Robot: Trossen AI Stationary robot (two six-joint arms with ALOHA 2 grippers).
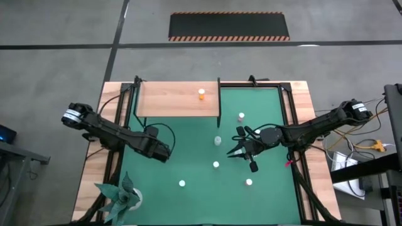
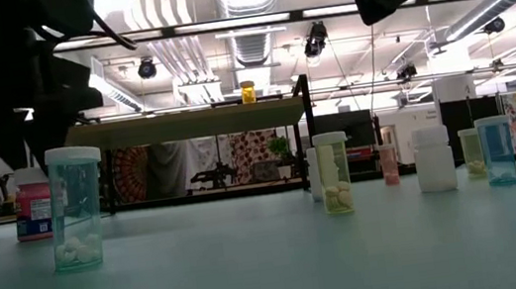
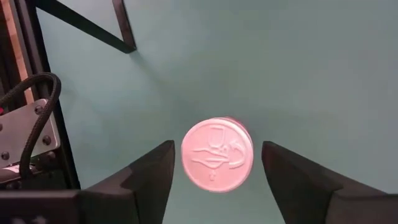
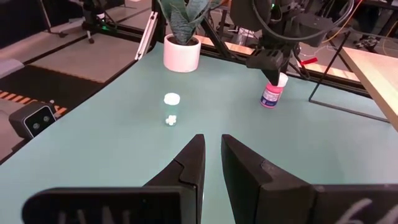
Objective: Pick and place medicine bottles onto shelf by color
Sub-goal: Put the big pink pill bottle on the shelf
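We see the left claw (image 3: pixel 214 180) hanging straight over a pink bottle (image 3: pixel 217 154) on the green mat (image 1: pixel 188 144) at the table's left side, its two dark fingers (image 3: pixel 146 177) spread wide on either side of the white cap with mat showing in both gaps, so nothing is gripped. In the right wrist view that same pink bottle (image 4: pixel 272 92) stands upright directly under the left arm's claw, near the potted plant (image 4: pixel 181 37) in its white pot.

The right claw (image 4: pixel 212 162) hovers above the middle of the mat, fingers drawn close with only a narrow slit between them (nothing is between them). From above it sits at (image 1: pixel 242 150), right of the mat's centre.

On the shelf (image 1: pixel 176 99), the light-wood board along the far edge of the table, one orange bottle (image 1: pixel 201 94) stands near the right-hand black post; in the low view it shows as a small amber bottle (image 2: pixel 247 92) on top of the board.

The rest of the bottles are scattered upright on the mat, well apart from each other: in the low view a pale blue-green bottle (image 2: pixel 76 206) with white pills stands nearest, a yellowish one (image 2: pixel 334 172) farther back, then a white bottle (image 2: pixel 433 157) and a blue one (image 2: pixel 495 149) to the right. From above we count white caps at several spots, such as (image 1: pixel 181 184) and (image 1: pixel 249 182).
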